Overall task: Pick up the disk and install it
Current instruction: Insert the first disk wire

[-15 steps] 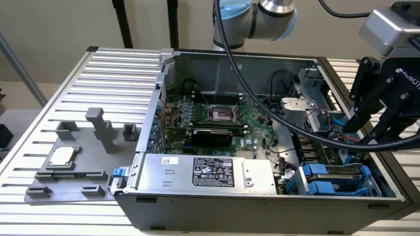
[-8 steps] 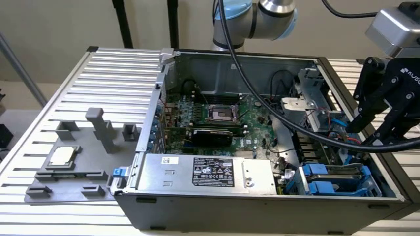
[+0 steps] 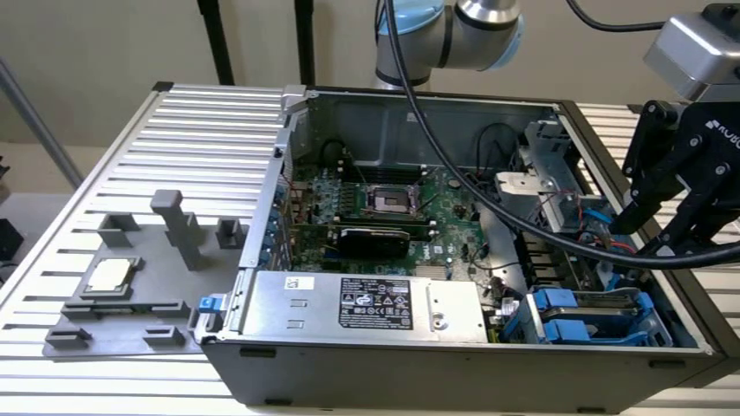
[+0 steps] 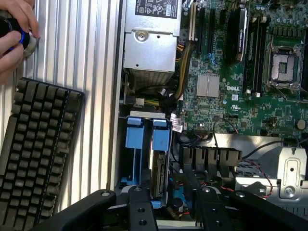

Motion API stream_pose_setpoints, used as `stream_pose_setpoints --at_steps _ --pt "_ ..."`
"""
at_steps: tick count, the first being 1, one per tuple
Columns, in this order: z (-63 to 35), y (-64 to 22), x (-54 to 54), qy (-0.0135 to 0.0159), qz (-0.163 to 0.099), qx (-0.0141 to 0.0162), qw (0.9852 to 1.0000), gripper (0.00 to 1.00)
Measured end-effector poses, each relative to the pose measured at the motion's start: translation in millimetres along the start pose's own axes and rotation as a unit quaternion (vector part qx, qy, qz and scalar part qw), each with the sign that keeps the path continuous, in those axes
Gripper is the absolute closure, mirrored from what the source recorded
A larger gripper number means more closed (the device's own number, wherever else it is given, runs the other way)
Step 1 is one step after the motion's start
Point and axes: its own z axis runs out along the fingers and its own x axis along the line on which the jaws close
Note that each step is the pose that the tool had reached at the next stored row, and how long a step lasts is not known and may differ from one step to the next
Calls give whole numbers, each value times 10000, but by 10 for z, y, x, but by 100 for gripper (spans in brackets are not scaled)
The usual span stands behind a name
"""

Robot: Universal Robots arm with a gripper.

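1. Disk (image 3: pixel 601 297) (image 4: pixel 160 168): flat grey metal slab in glossy blue plastic rails, sitting in the corner bay of the dark steel case (image 3: pixel 463 373), just beside the boxy silver power supply (image 3: pixel 359 303).
2. Gripper (image 3: pixel 665 232) (image 4: pixel 174 214): chunky black jaws about half open, hovering above that bay.

Logged open dark-grey metal computer case (image 3: pixel 405 373) standing on ribbed aluminium table (image 3: pixel 220 113). Found large silver power-supply box (image 3: pixel 359 303) along case's near wall, green motherboard (image 3: pixel 451 217) behind it. Noted silver-grey hard disk in blue carrier rails (image 4: pixel 160 166) seated in blue plastic drive cage (image 3: pixel 653 325), at exterior view's right of that box. Saw black gripper (image 3: pixel 665 234) above cage. Recorded grey plastic fixture plate (image 3: pixel 116 321), small square silver chip (image 3: pixel 110 276) on it, at exterior view's left of case.
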Motion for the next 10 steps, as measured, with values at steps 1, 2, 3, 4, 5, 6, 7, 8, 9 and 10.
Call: stream_pose_setpoints --at_steps 1,2,3,4,5,6,7,8,9,10 --pt "0 0 0 0 0 0 10000 60" --pt "0 -3 0 0 0 0 10000 60" --pt "-2 -33 2 1 0 -2 10000 60" --pt "-3 -77 3 -1 0 -7 10000 60" --pt "-4 -108 1 0 -2 -9 10000 60" --pt "-4 -135 -3 0 -6 -9 10000 60" --pt "1 -159 -9 0 -10 -9 10000 60" --pt "16 -180 -17 1 -14 -9 10000 60" --pt "35 -203 -25 0 -18 -10 10000 60" --pt "54 -228 -33 0 -21 -10 10000 60"
